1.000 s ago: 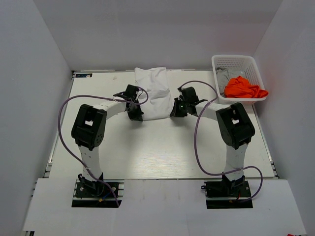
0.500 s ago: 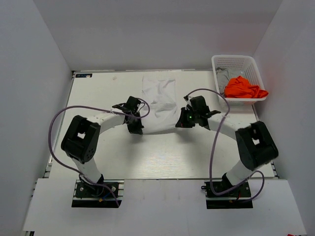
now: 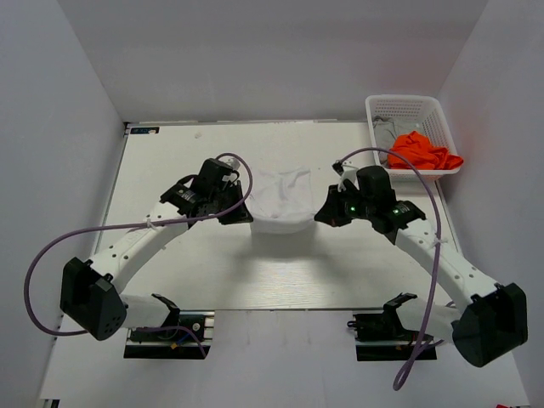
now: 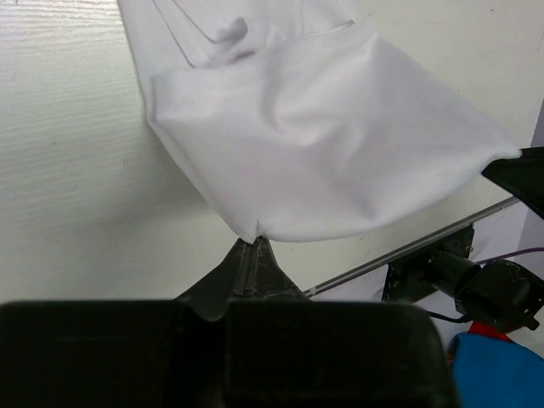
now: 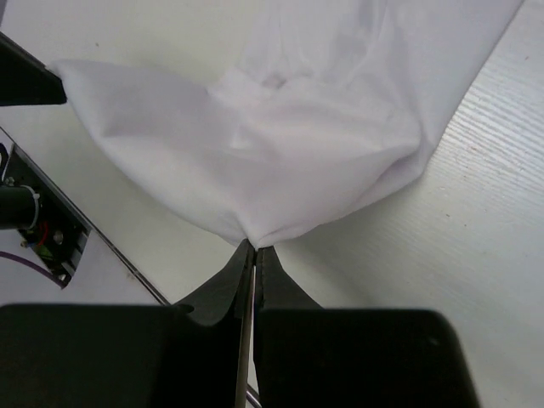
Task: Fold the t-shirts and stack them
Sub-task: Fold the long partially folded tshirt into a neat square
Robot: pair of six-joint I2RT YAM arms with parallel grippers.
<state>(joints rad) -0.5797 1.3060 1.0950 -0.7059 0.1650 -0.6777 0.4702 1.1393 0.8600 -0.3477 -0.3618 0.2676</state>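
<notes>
White shirt [image 3: 280, 200], mid-table: near corners pinched by left gripper [image 3: 240, 212] and right gripper [image 3: 328, 214], lifted and drawn nearward since a second ago, fold likely starting; orange shirt [image 3: 421, 151] and grey shirt [image 3: 387, 132] in basket [image 3: 408, 104].

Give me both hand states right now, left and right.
left hand: closed, pinching one corner of the white t-shirt.
right hand: closed, pinching the opposite corner of the same shirt.
</notes>
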